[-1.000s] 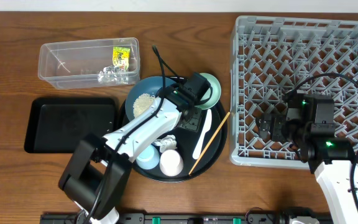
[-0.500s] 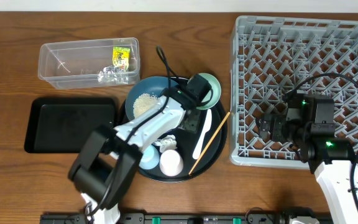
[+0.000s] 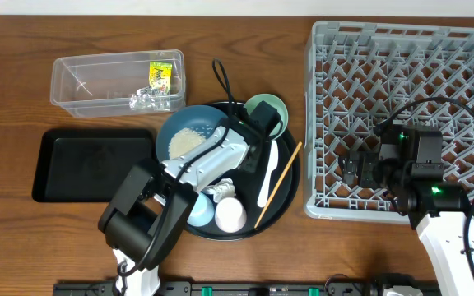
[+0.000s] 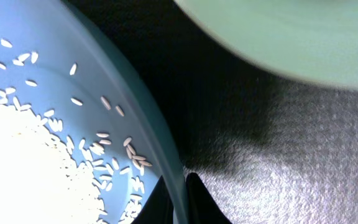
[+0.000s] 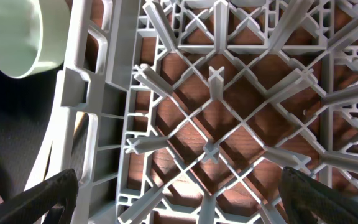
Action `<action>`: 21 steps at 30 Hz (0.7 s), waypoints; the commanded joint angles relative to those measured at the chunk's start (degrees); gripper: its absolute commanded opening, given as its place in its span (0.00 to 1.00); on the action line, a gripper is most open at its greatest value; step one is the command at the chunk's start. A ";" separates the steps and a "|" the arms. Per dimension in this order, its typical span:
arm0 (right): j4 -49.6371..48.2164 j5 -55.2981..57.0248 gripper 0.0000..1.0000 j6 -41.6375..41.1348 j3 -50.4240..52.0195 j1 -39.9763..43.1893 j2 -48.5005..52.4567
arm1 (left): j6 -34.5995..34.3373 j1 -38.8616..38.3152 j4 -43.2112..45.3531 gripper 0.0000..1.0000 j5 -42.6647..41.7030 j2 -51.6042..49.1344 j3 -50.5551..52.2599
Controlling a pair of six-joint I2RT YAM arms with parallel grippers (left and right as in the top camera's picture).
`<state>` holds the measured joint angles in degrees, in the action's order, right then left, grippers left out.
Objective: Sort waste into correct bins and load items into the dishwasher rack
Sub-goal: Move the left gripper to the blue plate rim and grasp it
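Observation:
The dark blue bowl (image 3: 189,140) holding white rice (image 3: 184,142) sits on the round black tray (image 3: 285,205). My left gripper (image 3: 235,134) is shut on the bowl's right rim. In the left wrist view one finger is inside the bowl (image 4: 55,93) and one outside, and the gripper (image 4: 178,183) pinches the thin wall beside the rice (image 4: 17,155). The mint-green bowl (image 3: 267,111) lies just beyond, also seen as the mint-green bowl (image 4: 278,31). My right gripper (image 3: 354,171) stands open over the dishwasher rack (image 3: 401,66), and nothing lies between the fingers of the right gripper (image 5: 182,196).
The tray also carries a white knife (image 3: 267,173), a chopstick (image 3: 280,182), a pale blue cup (image 3: 194,210), a pinkish cup (image 3: 229,215) and a crumpled scrap (image 3: 220,189). A clear tub (image 3: 118,82) holds a yellow-green wrapper (image 3: 161,76) and scraps (image 3: 146,100). A black rectangular tray (image 3: 93,164) lies at the left.
My left gripper has closed on the blue bowl's rim, and the bowl has shifted slightly left and toward the front, uncovering more of the mint-green bowl. The right arm has not moved.

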<state>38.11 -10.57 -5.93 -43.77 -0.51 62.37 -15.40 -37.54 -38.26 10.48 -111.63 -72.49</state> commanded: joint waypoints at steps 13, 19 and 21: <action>0.09 -0.44 0.99 -0.92 -1.11 -0.31 -0.11 | 1.88 0.17 -5.44 0.06 3.17 1.03 -2.36; 0.09 -0.44 0.99 -0.92 -1.11 -0.31 -0.11 | 1.95 0.17 -6.54 0.06 3.17 5.11 -2.56; 0.09 -0.44 0.99 -0.92 -1.11 -0.31 -0.11 | 2.93 0.17 -6.67 0.06 3.15 6.97 -2.56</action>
<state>38.13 -10.57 -5.93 -43.77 -0.51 62.37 -13.61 -37.63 -44.49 12.23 -108.92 -73.25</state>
